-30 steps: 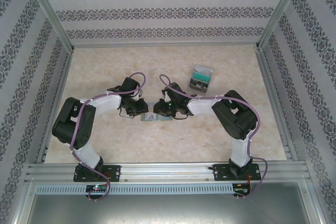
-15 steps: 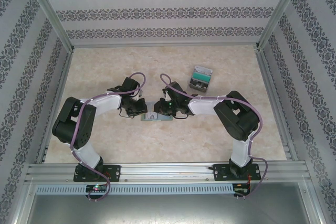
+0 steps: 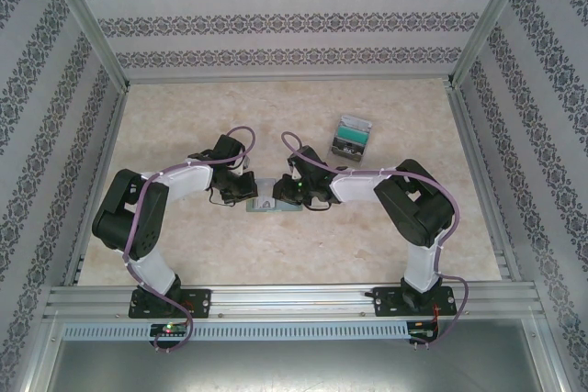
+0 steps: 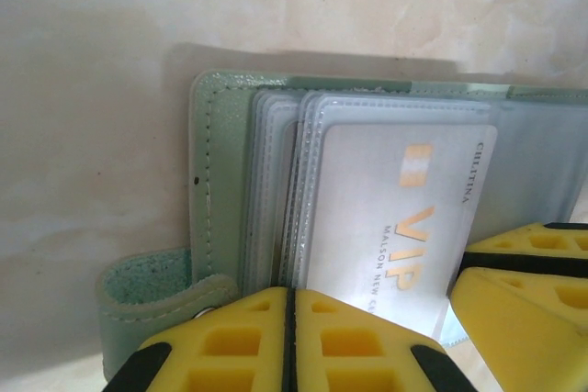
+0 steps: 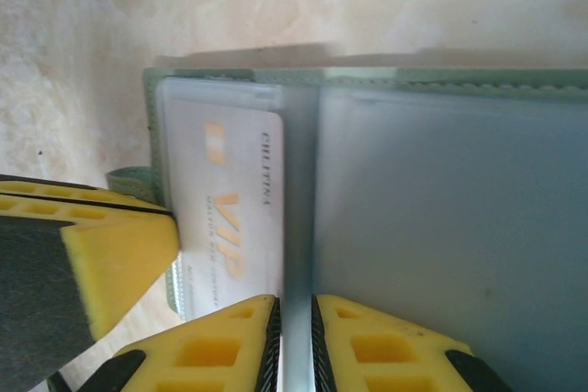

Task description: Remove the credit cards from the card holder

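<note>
The left tool (image 4: 289, 319) was closed within the last second at the card holder's (image 4: 220, 190) near edge, by the sleeved credit card (image 4: 395, 199), presumably readying its withdrawal. A clear sleeve (image 5: 441, 208) lay by the part-open right tool (image 5: 294, 319).

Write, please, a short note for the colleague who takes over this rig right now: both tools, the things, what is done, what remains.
Left tool: shut at the edge of the clear sleeves; I cannot tell whether it pinches one.
Right tool: part open at one of those sleeves, near the fold.
Card holder: open, flat on the table between the arms.
VIP card: inside its sleeve, not yet out.
Done: a stack of cards lies apart, beyond the right arm.
Left: pull out the VIP card, then check the other sleeves.
</note>
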{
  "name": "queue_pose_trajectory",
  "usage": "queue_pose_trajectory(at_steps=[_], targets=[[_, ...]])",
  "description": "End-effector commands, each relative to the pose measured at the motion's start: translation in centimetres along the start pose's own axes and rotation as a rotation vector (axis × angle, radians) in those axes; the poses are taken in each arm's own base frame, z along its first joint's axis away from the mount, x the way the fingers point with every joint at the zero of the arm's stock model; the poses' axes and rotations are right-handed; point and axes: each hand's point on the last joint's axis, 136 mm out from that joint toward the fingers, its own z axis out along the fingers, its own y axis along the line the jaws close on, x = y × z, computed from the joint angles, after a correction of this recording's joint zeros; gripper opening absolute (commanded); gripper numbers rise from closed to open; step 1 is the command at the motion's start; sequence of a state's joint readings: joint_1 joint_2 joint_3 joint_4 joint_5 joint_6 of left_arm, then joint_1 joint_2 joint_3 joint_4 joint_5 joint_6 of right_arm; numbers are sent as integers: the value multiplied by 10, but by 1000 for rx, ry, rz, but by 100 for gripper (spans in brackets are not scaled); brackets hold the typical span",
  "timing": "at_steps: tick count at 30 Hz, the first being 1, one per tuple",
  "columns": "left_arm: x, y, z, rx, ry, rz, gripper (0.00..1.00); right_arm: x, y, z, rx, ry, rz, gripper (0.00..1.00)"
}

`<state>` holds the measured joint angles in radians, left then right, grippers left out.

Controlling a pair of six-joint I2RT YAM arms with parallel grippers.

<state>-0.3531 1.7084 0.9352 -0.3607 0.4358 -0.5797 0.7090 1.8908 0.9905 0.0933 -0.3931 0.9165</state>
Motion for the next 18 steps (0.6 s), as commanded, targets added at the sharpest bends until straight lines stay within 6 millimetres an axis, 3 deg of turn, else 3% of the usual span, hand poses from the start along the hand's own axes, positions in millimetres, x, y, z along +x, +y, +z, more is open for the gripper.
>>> queue_pose_trajectory(at_steps=[1,12,15,18], targets=[[11,25,10,-98,49,-31,6,-3,2,-6,-3,-12,-7,18],[10,23,10,-89,51,-29,6,2,16,10,-63,49,-17,17],[10,23,10,-87,51,-29,6,2,17,10,-66,50,-17,13],[10,23,9,-91,50,-30,5,2,15,9,-62,47,-14,0]])
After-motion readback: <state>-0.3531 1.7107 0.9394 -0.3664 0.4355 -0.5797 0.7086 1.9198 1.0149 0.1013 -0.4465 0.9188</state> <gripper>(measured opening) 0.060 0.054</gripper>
